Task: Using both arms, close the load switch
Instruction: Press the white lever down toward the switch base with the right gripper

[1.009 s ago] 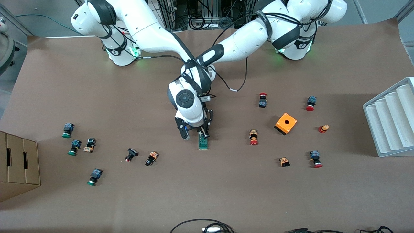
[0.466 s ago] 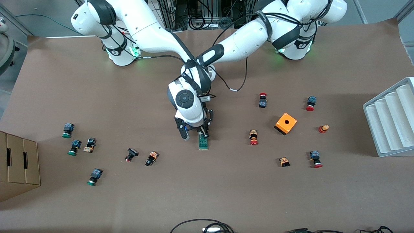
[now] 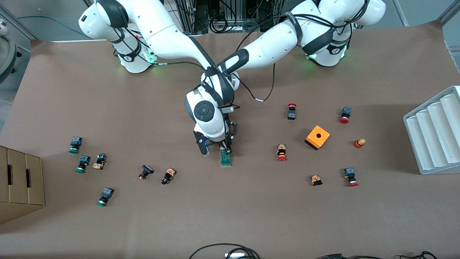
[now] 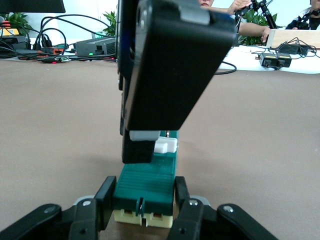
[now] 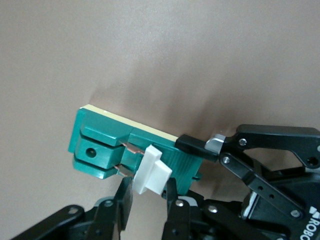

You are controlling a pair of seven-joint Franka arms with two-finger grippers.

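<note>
The load switch point(image 3: 226, 160) is a narrow green block lying mid-table. In the left wrist view my left gripper point(image 4: 144, 192) is shut on the end of the load switch point(image 4: 147, 180) farther from the front camera. In the front view that gripper is hidden under the right arm's hand. My right gripper point(image 3: 225, 147) comes down on the switch from above. In the right wrist view the load switch point(image 5: 100, 145) shows its white tab point(image 5: 152, 172), and my right gripper point(image 5: 148, 189) is part open around that tab with a finger on each side.
Red- and green-capped push buttons lie scattered toward both ends of the table. An orange box with a hole point(image 3: 317, 137) sits toward the left arm's end, with a white ribbed rack point(image 3: 435, 133) at that edge. A cardboard box point(image 3: 19, 183) stands at the right arm's end.
The right arm's wrist has shifted very slightly toward its own end of the table. The load switch and the left arm have stayed in place.
</note>
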